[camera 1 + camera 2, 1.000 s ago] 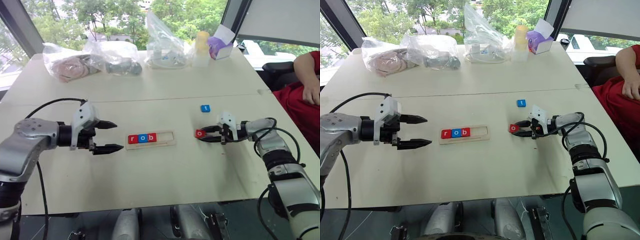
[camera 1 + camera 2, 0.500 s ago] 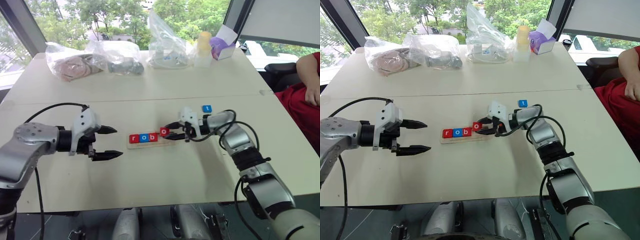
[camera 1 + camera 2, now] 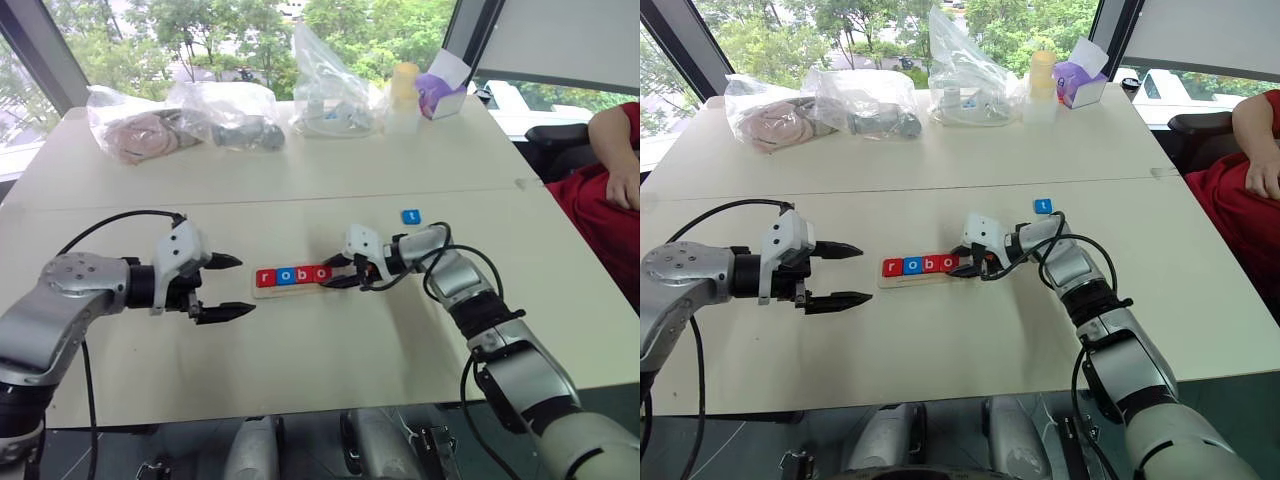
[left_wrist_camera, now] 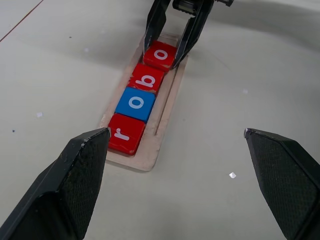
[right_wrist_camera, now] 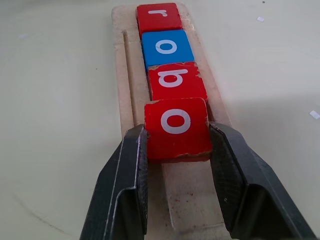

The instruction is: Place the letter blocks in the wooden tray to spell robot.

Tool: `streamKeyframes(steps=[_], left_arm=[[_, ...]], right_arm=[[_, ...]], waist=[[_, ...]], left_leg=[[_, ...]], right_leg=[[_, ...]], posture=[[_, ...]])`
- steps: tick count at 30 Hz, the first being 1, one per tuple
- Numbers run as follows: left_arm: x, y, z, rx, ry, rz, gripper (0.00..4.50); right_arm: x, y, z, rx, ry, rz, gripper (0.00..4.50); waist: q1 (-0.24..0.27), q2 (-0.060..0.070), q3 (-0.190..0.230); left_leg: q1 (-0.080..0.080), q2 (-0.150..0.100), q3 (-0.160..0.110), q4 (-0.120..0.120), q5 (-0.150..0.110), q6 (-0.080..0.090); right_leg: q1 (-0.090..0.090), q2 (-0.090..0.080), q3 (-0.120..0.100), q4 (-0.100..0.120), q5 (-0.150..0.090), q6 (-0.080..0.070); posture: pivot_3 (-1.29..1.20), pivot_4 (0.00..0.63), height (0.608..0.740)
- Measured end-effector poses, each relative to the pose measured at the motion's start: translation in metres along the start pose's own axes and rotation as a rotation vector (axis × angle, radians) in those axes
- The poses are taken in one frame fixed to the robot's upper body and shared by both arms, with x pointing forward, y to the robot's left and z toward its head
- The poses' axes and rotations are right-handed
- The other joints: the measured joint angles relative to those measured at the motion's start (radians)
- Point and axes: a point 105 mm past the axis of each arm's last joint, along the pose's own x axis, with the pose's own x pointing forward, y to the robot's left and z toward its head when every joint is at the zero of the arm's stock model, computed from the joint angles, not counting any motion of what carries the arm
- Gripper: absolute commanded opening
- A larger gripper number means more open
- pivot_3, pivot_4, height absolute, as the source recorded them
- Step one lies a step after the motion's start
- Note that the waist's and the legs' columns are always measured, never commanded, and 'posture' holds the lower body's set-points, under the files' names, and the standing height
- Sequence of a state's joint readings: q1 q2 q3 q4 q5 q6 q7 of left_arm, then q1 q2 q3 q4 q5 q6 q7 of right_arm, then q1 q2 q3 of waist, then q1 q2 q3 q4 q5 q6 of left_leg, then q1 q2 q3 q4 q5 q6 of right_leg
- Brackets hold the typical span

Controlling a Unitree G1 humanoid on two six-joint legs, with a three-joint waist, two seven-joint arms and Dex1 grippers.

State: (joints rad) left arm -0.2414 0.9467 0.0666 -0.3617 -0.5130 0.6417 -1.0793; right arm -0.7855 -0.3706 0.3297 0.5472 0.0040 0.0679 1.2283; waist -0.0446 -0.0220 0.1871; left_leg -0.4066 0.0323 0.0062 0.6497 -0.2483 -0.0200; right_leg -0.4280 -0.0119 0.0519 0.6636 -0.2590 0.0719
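Now the right gripper (image 5: 176, 150) is clamped on the red o block (image 5: 176, 128), held over the wooden tray (image 5: 122, 75) just to the right of r, o, b, while the left gripper (image 3: 226, 288) stands wide apart, empty, near the tray's other end.

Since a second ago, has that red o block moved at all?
Yes. The red o block, pinched in the right tool, travelled left from beside the blue t block to the wooden tray.
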Motion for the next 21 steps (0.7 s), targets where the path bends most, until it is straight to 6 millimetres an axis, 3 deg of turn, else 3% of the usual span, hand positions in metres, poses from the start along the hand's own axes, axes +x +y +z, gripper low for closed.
streamKeyframes(steps=[5, 11, 12, 21], left_arm=[[0.0011, -0.0002, 0.0003, -0.002, -0.007, 0.0, 4.5], [0.0027, 0.0, 0.0015, -0.001, -0.014, 0.001, 4.5], [0.0028, 0.0001, 0.0015, -0.001, -0.015, 0.002, 4.5], [0.004, -0.0002, 0.0016, -0.003, -0.019, 0.001, 4.5]], right_arm=[[0.0003, -0.0005, -0.0004, -0.026, 0.0, -0.003, 1.15], [-0.0002, -0.0031, 0.0007, -0.044, 0.005, -0.011, 4.17], [-0.0002, -0.0036, 0.0011, -0.045, 0.005, -0.014, 4.46], [-0.0008, -0.0054, 0.0005, -0.044, 0.007, -0.03, 4.46]], waist=[[0.0, 0.0, 0.0], [0.0, 0.0, 0.0], [0.0, 0.0, 0.0], [0.0, 0.0, 0.0]], left_leg=[[0.0, 0.0, 0.0, 0.0, 0.0, 0.0], [0.0, 0.0, 0.0, 0.0, 0.0, 0.0], [0.0, 0.0, 0.0, 0.0, 0.0, 0.0], [0.0, 0.0, 0.0, 0.0, 0.0, 0.0]], right_leg=[[0.0, 0.0, 0.0, 0.0, 0.0, 0.0], [0.0, 0.0, 0.0, 0.0, 0.0, 0.0], [0.0, 0.0, 0.0, 0.0, 0.0, 0.0], [0.0, 0.0, 0.0, 0.0, 0.0, 0.0]], posture=[[0.0, 0.15, 0.74], [0.0, 0.15, 0.74], [0.0, 0.15, 0.74], [0.0, 0.15, 0.74]])
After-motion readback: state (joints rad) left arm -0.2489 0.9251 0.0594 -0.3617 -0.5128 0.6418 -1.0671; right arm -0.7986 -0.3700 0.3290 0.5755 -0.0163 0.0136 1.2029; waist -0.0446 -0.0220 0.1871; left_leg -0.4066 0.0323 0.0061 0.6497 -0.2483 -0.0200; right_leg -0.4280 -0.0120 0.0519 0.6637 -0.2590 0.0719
